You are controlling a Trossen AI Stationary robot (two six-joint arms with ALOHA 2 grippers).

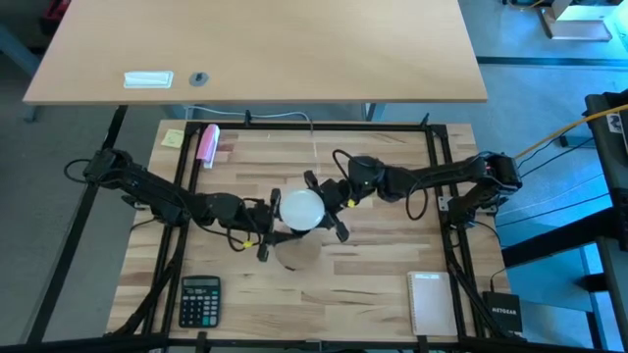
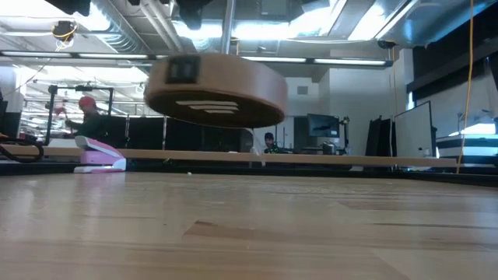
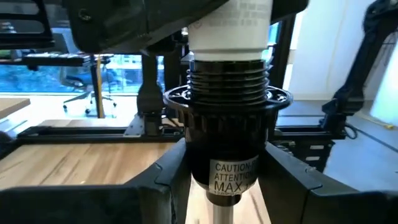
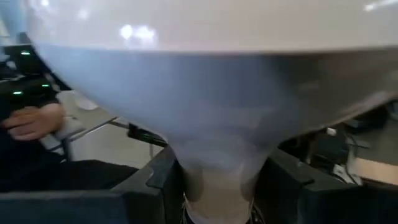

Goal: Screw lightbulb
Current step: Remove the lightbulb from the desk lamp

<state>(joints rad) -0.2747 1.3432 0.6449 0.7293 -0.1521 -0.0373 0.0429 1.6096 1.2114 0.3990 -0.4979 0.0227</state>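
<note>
The lightbulb (image 1: pixel 301 209) is held at mid-table between both pincers. The right pincer (image 4: pixel 221 180) is clamped on the bulb's narrow neck, one finger on each side; the globe fills that view above the fingers. A person's hand (image 4: pixel 31 121) is seen beyond it.

The left pincer (image 3: pixel 227 183) is clamped on a black socket (image 3: pixel 227 149), into whose top the bulb's threaded base (image 3: pixel 227 81) is entered; none of the bulb's threads remain exposed. Only this view shows the socket label: "CAUTION", "ATTENTION", "MAX"; the rest is cut off.

In the low view, a round wooden disc (image 2: pixel 216 92) is seen raised off the table (image 2: pixel 249 233); the pincers are hidden there.

The high view shows a calculator (image 1: pixel 199 300) and a box marked "NETGEAR" (image 1: pixel 507 314).
</note>
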